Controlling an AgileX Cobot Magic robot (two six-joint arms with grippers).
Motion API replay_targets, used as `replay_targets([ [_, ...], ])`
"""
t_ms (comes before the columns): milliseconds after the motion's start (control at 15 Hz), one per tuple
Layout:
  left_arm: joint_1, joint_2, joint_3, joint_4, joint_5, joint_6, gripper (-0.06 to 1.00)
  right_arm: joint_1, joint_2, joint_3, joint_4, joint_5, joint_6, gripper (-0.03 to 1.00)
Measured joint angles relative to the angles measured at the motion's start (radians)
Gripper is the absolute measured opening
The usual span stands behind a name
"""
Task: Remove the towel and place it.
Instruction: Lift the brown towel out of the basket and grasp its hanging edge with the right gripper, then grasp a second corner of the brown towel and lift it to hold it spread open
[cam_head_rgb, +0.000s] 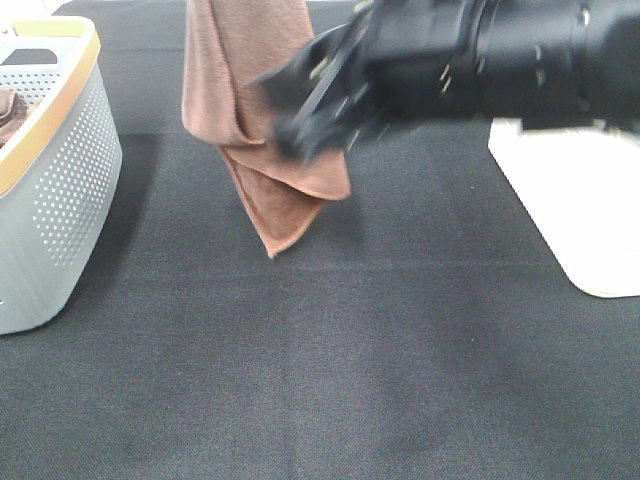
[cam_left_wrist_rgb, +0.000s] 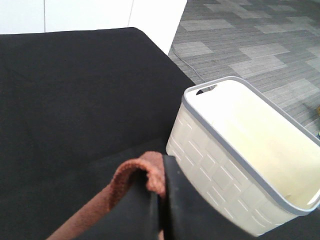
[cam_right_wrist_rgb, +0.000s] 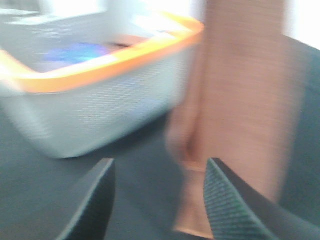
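The reddish-brown towel (cam_head_rgb: 245, 100) hangs in folds from above the top edge of the exterior view, its lowest corner just over the black table. In the left wrist view my left gripper (cam_left_wrist_rgb: 161, 176) is shut on a bunched edge of the towel (cam_left_wrist_rgb: 131, 176). My right gripper (cam_head_rgb: 300, 130) reaches in from the right, blurred, right beside the hanging cloth. The right wrist view shows its fingers (cam_right_wrist_rgb: 97, 200) spread apart with nothing between them. The towel (cam_right_wrist_rgb: 240, 90) hangs just ahead of them, toward one finger.
A grey perforated basket with an orange rim (cam_head_rgb: 50, 110) stands at the left edge of the table. A white basket with a grey rim (cam_left_wrist_rgb: 240, 105) stands at the right (cam_head_rgb: 580, 200). Black cloth covers the table (cam_head_rgb: 330, 360).
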Motion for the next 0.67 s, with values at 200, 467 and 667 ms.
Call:
replay_targets([
  [200,0.000,0.000,0.000,-0.099,0.001,0.000,0.00,0.000,0.050,-0.002,-0.084,0.113,-0.001,0.48],
  [467,0.000,0.000,0.000,-0.168,0.010,0.001,0.00,0.000,0.222,-0.072,-0.114,0.066,-0.011,0.48],
  [667,0.000,0.000,0.000,-0.218,0.058,0.001,0.00,0.000,0.275,-0.083,-0.138,-0.135,-0.024,0.47],
])
